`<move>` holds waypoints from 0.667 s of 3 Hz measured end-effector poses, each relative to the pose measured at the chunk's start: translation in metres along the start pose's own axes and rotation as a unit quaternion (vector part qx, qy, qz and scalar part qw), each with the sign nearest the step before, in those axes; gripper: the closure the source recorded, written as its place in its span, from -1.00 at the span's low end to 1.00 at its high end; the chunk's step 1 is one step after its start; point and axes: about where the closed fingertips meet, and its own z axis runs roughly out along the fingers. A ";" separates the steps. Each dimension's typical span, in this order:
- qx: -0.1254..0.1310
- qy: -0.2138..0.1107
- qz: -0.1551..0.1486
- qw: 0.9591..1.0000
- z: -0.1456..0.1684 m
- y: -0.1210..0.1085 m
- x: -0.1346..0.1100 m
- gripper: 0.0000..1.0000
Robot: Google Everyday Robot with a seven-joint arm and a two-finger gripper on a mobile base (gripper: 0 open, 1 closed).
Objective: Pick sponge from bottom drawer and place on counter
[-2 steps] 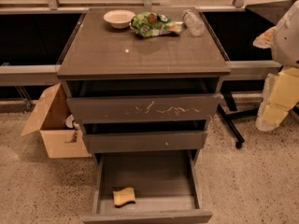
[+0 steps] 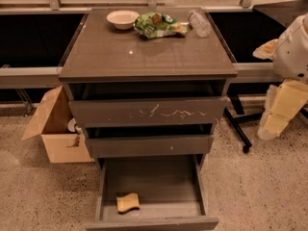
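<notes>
Speckled stone flooring (image 2: 43, 196) runs under a grey-brown cabinet with 3 drawers, set before a low window ledge (image 2: 29, 76). On my feed the counter (image 2: 144, 57) carries a white bowl (image 2: 122, 19), a green snack bag (image 2: 156, 25) and a clear plastic bottle (image 2: 198, 23) lying on its side, all along the far edge. The scratched top drawer (image 2: 149, 112) and the plain middle drawer (image 2: 149, 146) each stand slightly ajar. The bottom drawer (image 2: 159, 177) is pulled well out, and the sponge (image 2: 127, 202) lies flat inside it, near the front wall and left of centre. An open cardboard box (image 2: 50, 124) sits on the floor just left of the cabinet. My arm shows at the right edge; the gripper (image 2: 275, 120) hangs there beside the cabinet, about level with the upper 2 drawers and well apart from the sponge. The gripper is open.
</notes>
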 end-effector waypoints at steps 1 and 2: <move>-0.038 -0.050 -0.020 0.998 0.050 0.000 0.003 -1.00; -0.038 -0.050 -0.020 0.998 0.050 0.000 0.003 -1.00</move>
